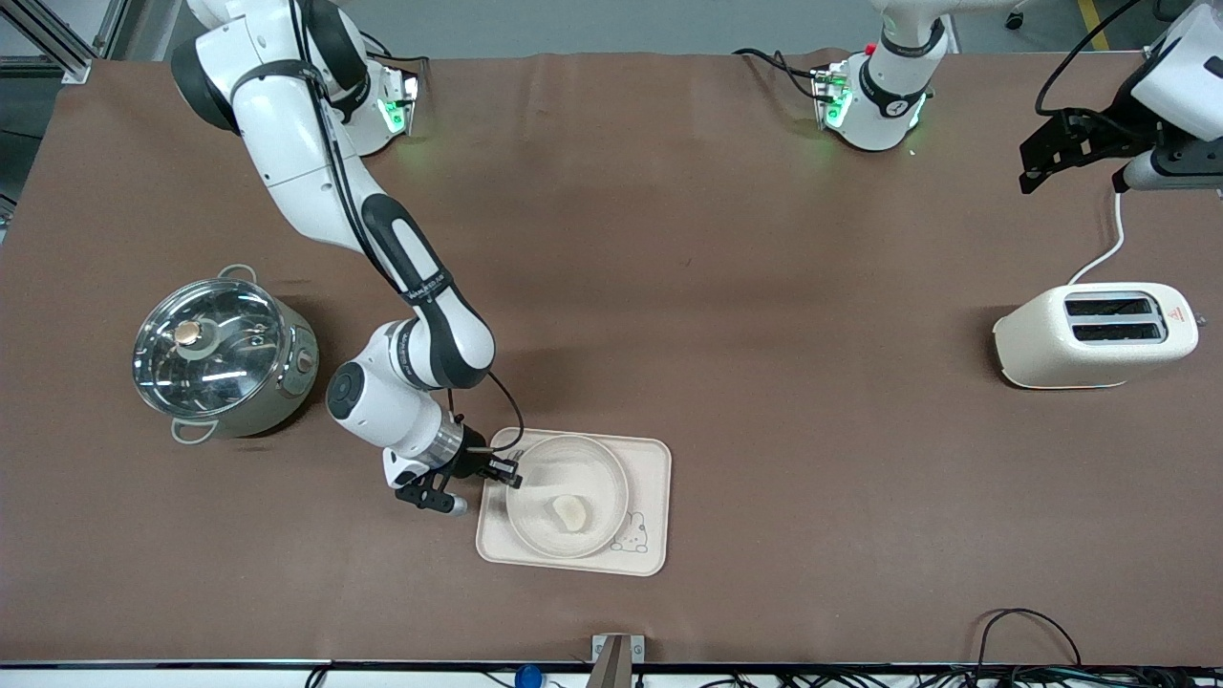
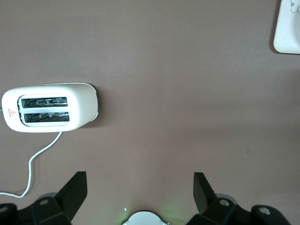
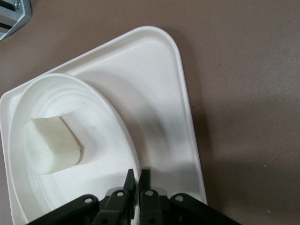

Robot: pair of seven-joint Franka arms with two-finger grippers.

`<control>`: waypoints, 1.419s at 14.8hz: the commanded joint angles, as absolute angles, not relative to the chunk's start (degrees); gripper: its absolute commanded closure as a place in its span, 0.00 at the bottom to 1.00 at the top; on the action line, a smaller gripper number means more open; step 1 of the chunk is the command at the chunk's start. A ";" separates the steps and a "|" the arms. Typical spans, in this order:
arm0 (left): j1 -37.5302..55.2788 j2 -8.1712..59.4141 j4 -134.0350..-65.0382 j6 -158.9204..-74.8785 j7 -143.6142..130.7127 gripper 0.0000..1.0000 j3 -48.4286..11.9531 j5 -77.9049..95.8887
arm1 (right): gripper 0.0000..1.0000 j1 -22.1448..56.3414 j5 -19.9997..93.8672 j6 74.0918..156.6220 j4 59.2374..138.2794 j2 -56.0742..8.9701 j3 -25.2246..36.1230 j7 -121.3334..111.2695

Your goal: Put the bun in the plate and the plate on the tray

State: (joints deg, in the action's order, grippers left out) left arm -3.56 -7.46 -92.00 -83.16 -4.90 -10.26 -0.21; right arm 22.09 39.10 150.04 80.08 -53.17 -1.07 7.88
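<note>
The bun (image 1: 570, 513) lies in the round cream plate (image 1: 535, 535), which rests on the rectangular cream tray (image 1: 650, 459) with its rabbit drawing. My right gripper (image 1: 504, 471) is at the plate's rim on the side toward the right arm's end, shut on that rim. In the right wrist view the bun (image 3: 52, 143) sits in the plate (image 3: 101, 126) on the tray (image 3: 154, 75), and my right gripper (image 3: 139, 177) pinches the plate's rim. My left gripper (image 2: 139, 187) is open and empty, held high over the table near the toaster; it shows in the front view (image 1: 1075, 158) too.
A cream toaster (image 1: 1094, 333) with a white cord stands toward the left arm's end; it also shows in the left wrist view (image 2: 49, 108). A steel pot with a glass lid (image 1: 220, 355) stands toward the right arm's end, beside the right arm. A tray corner (image 2: 288, 28) shows in the left wrist view.
</note>
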 commanded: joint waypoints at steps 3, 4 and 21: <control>-3.78 -8.26 -92.29 -83.41 -3.95 0.00 -9.40 0.44 | 0.26 21.09 39.02 150.38 79.37 -53.53 -1.41 8.18; -4.04 -8.35 -92.20 -83.41 -3.96 0.00 -9.40 0.44 | 0.24 20.75 38.94 150.03 79.37 -53.00 -1.41 8.00; -3.87 -7.91 -91.67 -83.41 -4.04 0.00 -9.93 1.05 | 0.00 11.26 4.75 88.97 85.16 -6.27 12.83 1.94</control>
